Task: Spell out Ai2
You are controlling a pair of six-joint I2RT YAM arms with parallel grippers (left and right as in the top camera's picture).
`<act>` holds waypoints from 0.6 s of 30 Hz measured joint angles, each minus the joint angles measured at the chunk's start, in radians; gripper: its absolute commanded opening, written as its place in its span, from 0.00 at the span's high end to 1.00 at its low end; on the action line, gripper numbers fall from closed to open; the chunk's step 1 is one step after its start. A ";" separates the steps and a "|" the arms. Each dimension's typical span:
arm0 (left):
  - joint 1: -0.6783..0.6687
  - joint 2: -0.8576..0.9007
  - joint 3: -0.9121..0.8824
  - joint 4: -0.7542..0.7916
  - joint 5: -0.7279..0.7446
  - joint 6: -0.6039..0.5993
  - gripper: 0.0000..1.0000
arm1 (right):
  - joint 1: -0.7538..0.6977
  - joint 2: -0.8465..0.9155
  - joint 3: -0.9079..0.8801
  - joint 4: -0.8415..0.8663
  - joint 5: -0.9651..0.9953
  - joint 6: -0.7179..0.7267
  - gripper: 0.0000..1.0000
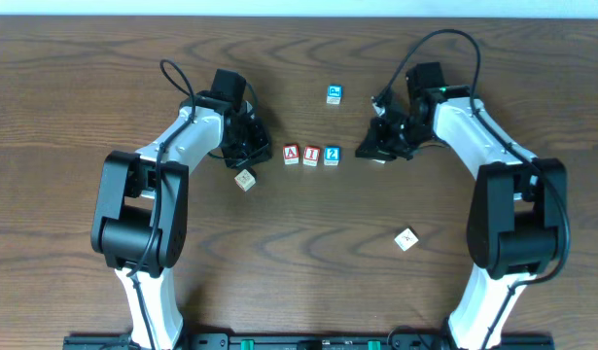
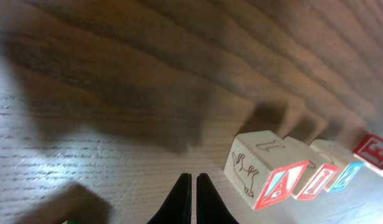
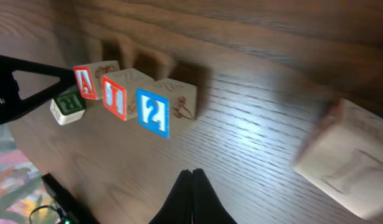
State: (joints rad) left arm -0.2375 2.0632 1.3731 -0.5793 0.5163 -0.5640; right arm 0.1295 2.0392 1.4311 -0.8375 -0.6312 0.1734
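Mid-table, wooden cube with red A, wooden cube with red I and wooden cube with blue 2 sit side by side, row running left-to-right, characters facing up, between left gripper and right gripper, each pressed together, empty.

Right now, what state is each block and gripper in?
A block: lying flat, row's left end.
I block: flat, row's middle.
2 block: flat, row's right end.
blue block: flat, apart from the row.
tan block: loose, askew, left of the row.
white block: loose, askew, off alone.
left gripper: shut, empty.
right gripper: shut, empty.
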 measured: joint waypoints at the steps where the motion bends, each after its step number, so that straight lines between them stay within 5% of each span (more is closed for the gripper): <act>1: 0.000 0.000 0.000 0.005 0.000 -0.009 0.94 | 0.009 0.001 0.000 0.010 0.001 0.009 0.98; 18: 0.000 0.000 0.000 0.038 0.000 -0.068 0.94 | 0.086 0.032 -0.001 0.084 0.107 0.121 0.98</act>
State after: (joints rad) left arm -0.2379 2.0632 1.3727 -0.5411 0.5163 -0.6323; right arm 0.2157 2.0712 1.4300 -0.7532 -0.5243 0.2943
